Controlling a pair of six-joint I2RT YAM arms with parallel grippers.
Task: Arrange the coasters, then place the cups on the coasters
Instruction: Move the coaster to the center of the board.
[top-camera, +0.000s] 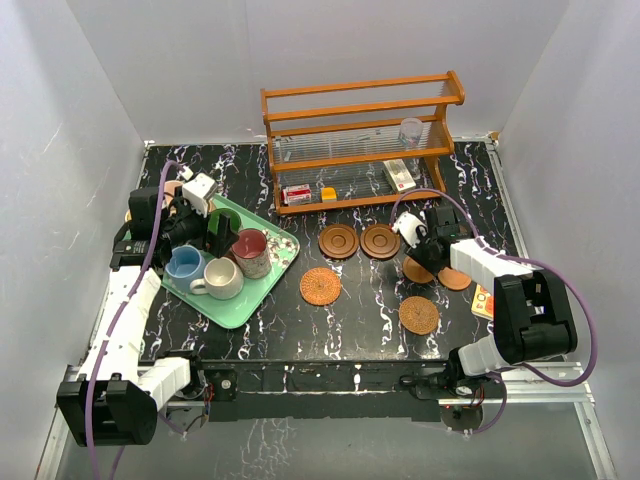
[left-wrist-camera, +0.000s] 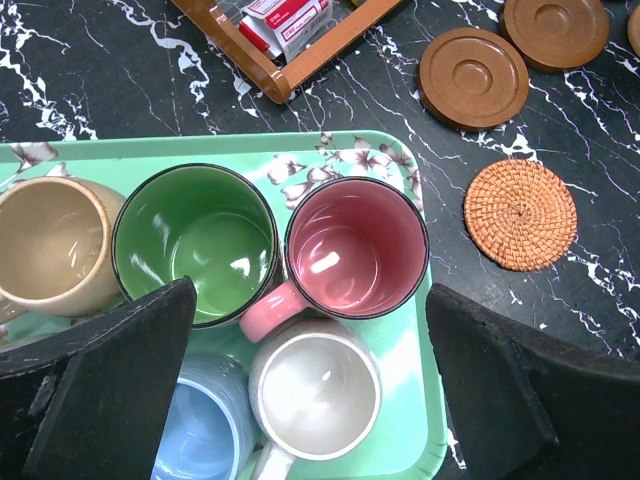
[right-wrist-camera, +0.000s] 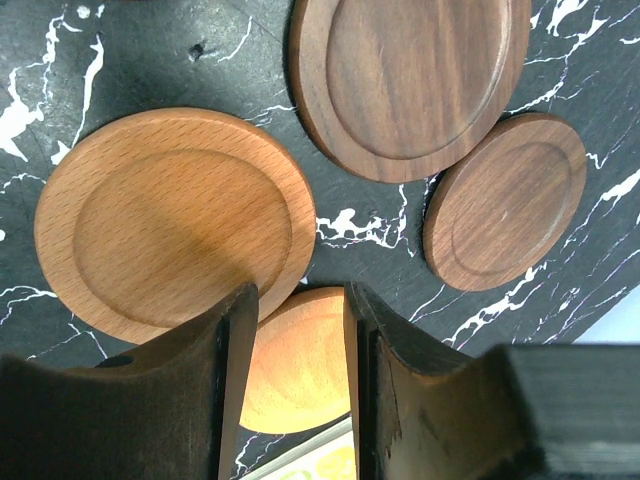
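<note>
a green tray (top-camera: 283, 248) carries a blue mug (top-camera: 183, 263), a cream mug (top-camera: 222, 277) and a maroon mug (top-camera: 250, 250), the left gripper (top-camera: 205, 235) over its far side. right of it lie two dark coasters (top-camera: 338, 241), two woven coasters (top-camera: 320, 286) and two orange coasters (top-camera: 455, 279) by the right gripper (top-camera: 428, 252).

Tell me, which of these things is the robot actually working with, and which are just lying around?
For the job:
- coasters, wooden and woven
- mugs, on the green tray

Just lying about:
- wooden rack
- glass tumbler
- small boxes
- orange card
</note>
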